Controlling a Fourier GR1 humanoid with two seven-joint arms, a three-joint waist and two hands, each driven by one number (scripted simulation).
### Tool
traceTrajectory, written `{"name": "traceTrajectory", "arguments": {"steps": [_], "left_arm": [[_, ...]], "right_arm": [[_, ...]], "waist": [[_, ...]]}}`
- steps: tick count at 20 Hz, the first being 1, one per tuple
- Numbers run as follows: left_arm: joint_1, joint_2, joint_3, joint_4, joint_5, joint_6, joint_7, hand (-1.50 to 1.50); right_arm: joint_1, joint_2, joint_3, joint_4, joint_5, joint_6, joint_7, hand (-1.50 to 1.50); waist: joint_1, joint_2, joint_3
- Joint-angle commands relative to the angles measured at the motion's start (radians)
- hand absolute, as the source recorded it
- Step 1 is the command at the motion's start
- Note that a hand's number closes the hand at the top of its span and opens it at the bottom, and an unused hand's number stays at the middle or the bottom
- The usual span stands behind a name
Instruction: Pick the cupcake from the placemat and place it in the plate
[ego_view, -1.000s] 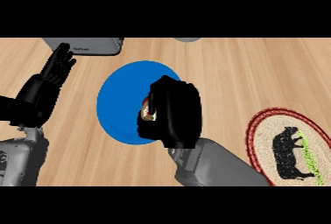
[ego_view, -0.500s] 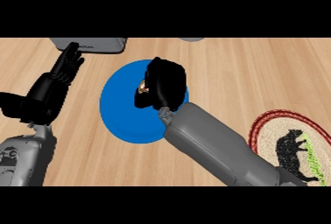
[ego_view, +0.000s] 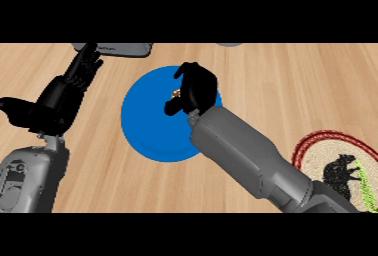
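I am holding my right hand (ego_view: 195, 92) over the plate (ego_view: 151, 135), left of the frame's centre, and its fingers are opening away from the cupcake (ego_view: 176, 93) — only a small brownish speck of it is showing at the hand's left edge, the rest being hidden under my palm. So the cupcake is sitting inside my hand, above the upper part of the plate's blue face; whether it is touching the plate yet I cannot tell. I cannot make out any long axis on it either.

The move ahead is turning on one thing: the cupcake is lying directly under the hand, with the plate directly under both. Nothing needs to go sideways. As I judge it, I am only needing to finish spreading the fingers and lift away.

My right forearm is running from the lower right of the frame up across the plate's right rim, so I am minding not to drag it over the plate when leaving. My left hand (ego_view: 63, 97) is resting at the left of the frame, fingers straight and pointing up — it is well clear of the plate and playing no part.

The placemat (ego_view: 317, 150) is lying at the lower right, partly under my forearm. A grey object (ego_view: 122, 49) is sitting at the top edge, just beyond the plate, on the wooden surface (ego_view: 295, 85). Nothing is standing in the way.
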Motion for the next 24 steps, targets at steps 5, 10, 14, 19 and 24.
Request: {"name": "traceTrajectory", "arguments": {"steps": [5, 10, 14, 19, 24], "left_arm": [[-0.01, -0.011, -0.004, -0.001, 0.011, -0.008, 0.009, 0.0], [0.023, -0.003, -0.002, -0.001, -0.006, -0.006, -0.01, 0.0], [0.004, -0.021, -0.003, 0.012, -0.019, 0.02, -0.006, 0.0], [0.034, 0.05, 0.073, -0.004, 0.02, -0.017, -0.001, 0.0], [0.02, 0.059, 0.105, 0.016, 0.027, -0.013, 0.011, 0.0]], "right_arm": [[0.003, 0.003, -0.015, 0.058, -0.175, -0.24, -0.197, -1.5], [-0.008, 0.003, -0.056, 0.06, -0.223, -0.413, -0.278, -1.5], [0.016, 0.003, -0.061, -0.007, -0.324, -0.496, -0.359, -1.5], [0.121, 0.003, -0.049, -0.087, -0.397, -0.587, -0.447, -1.5], [0.237, 0.0, -0.185, -0.168, -0.419, -0.498, -0.623, -1.5]], "waist": [[0.013, 0.006, 0.002], [0.0, 0.001, 0.001], [-0.021, -0.004, 0.001], [-0.061, -0.019, 0.001], [-0.104, -0.025, 0.001]]}}
